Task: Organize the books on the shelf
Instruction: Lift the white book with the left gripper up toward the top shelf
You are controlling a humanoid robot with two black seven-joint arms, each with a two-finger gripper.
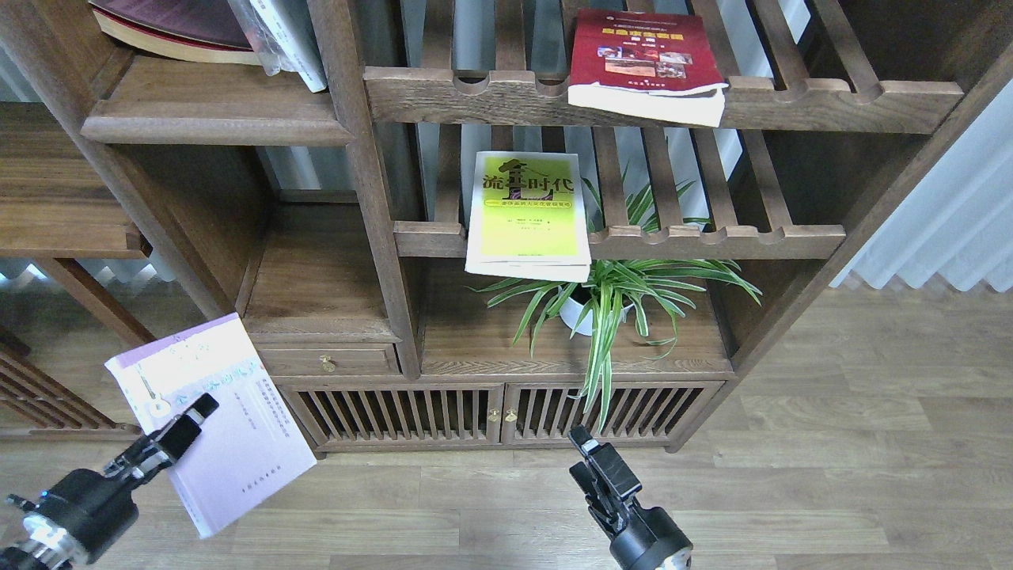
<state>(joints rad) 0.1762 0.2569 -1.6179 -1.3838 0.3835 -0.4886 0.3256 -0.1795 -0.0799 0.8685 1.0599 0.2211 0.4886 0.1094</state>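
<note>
Nearest the lens, at lower left of the frame, the left gripper (pixel 196 413) is closed on the lavender book (pixel 214 419). One finger lies across the cover near its left edge; the other is hidden behind the book. The book hangs tilted in the air, clear of the bookcase, with most of it out beyond the fingers to the right. Judged as a light, flexible paperback: held near one edge, the free end is likely to sag and the glossy cover may slip. A grip close to the spine, where the block is stiffest, is preferable.

At upper left, the shelf (pixel 214 119) is a solid board with a rounded lip. It carries a few other books (pixel 206 32) and lies well above the held book.

At centre, the yellow-green book (pixel 529 214) lies flat on the middle slatted rack (pixel 712 237), its near end overhanging the rail. That overhang is the natural place to take hold.

At lower centre, the right gripper (pixel 589 459) holds nothing. It is seen end-on and dark; the finger spacing cannot be told. It sits well below both rack books.

At upper right of centre, the red book (pixel 645 63) lies on the top rack (pixel 831 99), also overhanging. Its thicker page block suggests more weight.
</note>
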